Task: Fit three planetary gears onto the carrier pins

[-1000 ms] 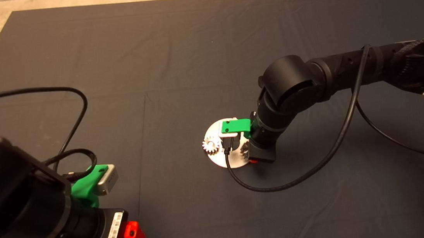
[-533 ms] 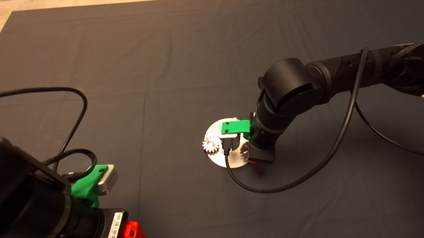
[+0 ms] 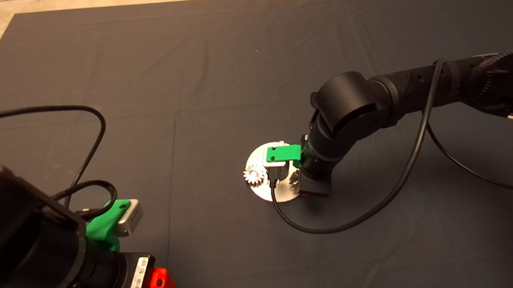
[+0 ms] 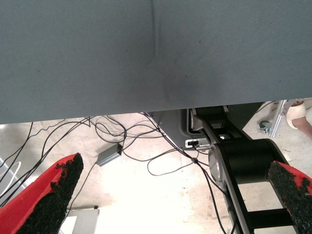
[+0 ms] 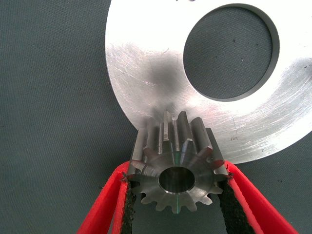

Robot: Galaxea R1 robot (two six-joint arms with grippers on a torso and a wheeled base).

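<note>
dark mat covers the worktop [image 3: 212,73]. right claw [image 5: 175,195] grips a planetary gear [image 5: 176,163] at the carrier plate [image 5: 146,63] rim, 5 o'clock in head view, bore over pin. left claw [image 4: 170,195], open, idles at 8 o'clock.

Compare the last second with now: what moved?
The right arm eased slightly to the left; its right gripper stays shut on a gear at the plate's near-right edge. The seated gear, the plate and the parked left gripper near the lower left haven't moved.
</note>
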